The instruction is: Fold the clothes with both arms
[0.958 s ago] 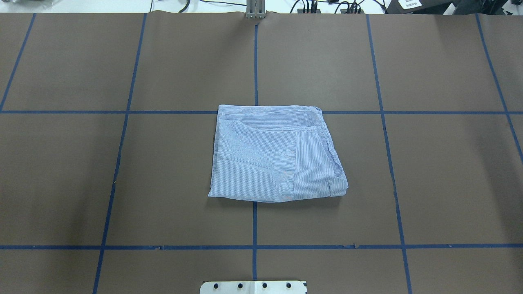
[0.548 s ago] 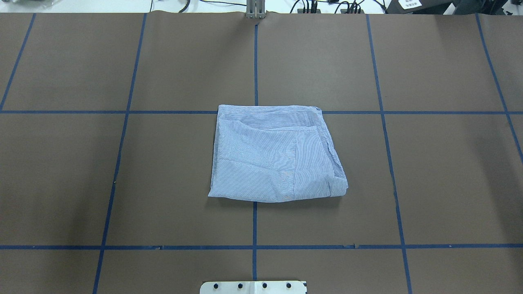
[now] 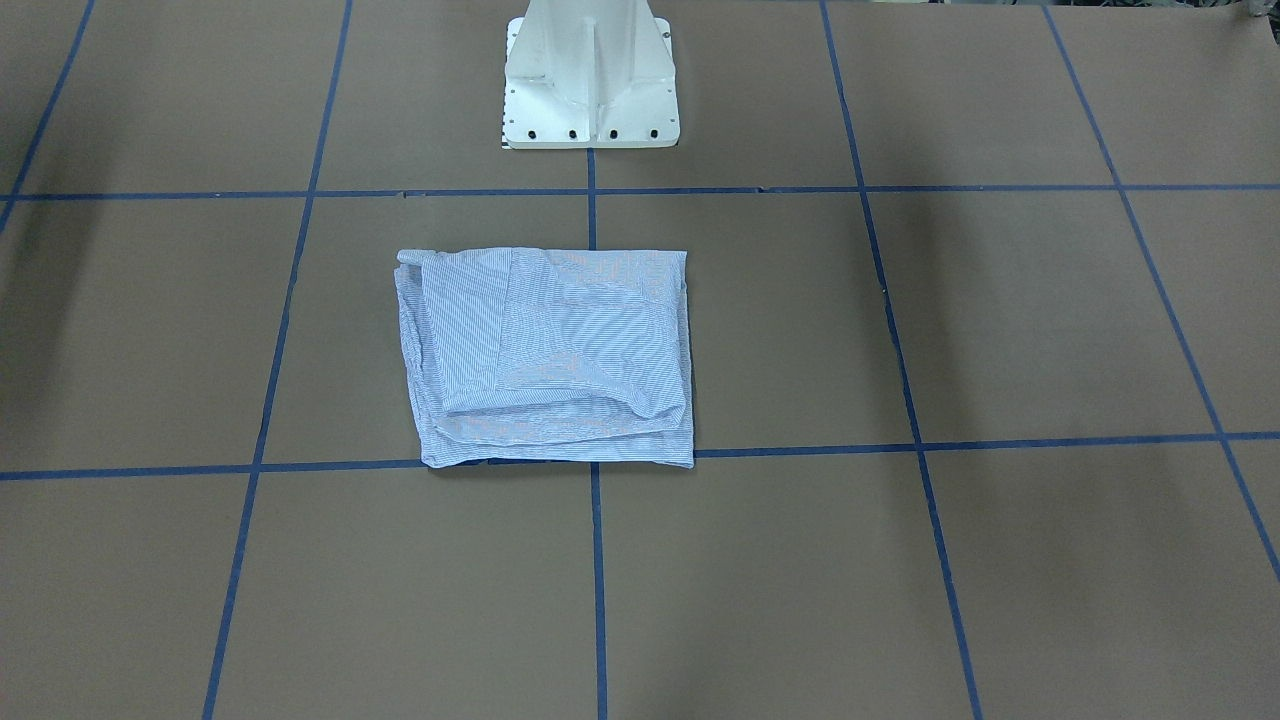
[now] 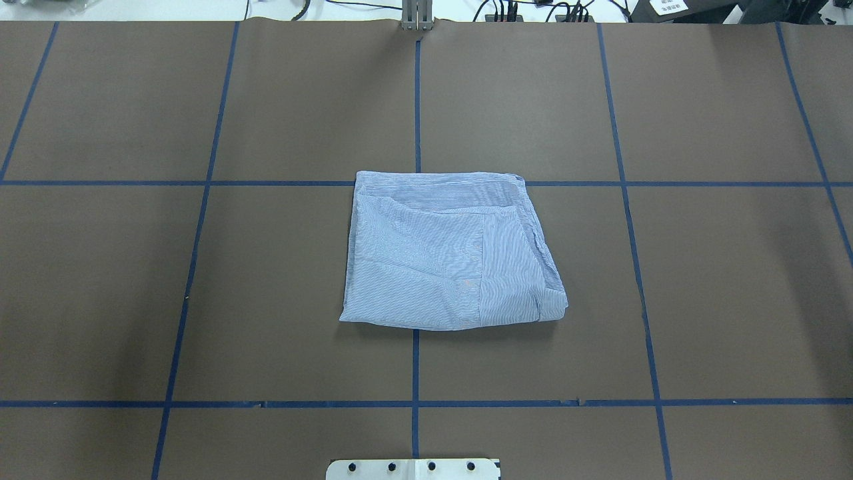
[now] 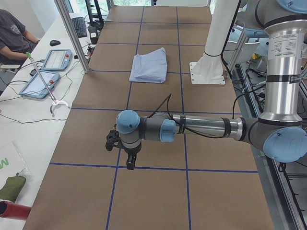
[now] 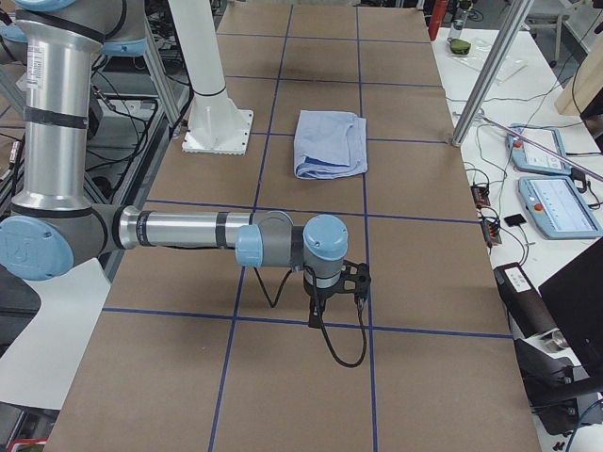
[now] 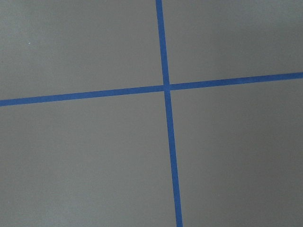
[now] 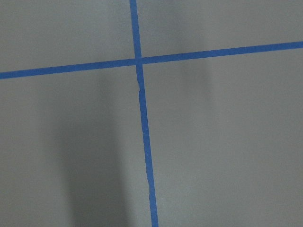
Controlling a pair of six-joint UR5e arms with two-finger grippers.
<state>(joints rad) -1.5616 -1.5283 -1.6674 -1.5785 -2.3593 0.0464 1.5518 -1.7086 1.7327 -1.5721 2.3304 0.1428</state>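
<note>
The clothes are one light blue-and-white striped shirt (image 4: 446,253), folded into a rough square and lying flat at the table's middle (image 3: 550,360). No arm reaches into the overhead or front-facing views. In the exterior left view my left gripper (image 5: 128,161) hangs over the brown table far from the shirt (image 5: 149,66). My right gripper (image 6: 317,314) shows only in the exterior right view, likewise well away from the shirt (image 6: 330,143). I cannot tell whether either gripper is open or shut. Both wrist views show only brown table and blue tape lines.
The white pedestal base (image 3: 590,80) stands at the robot's side of the brown table (image 4: 720,280), which carries a blue tape grid. A side bench holds tablets (image 5: 45,72), and a seated person (image 5: 14,33) is beside it. A metal post (image 6: 490,66) rises at the table's far edge.
</note>
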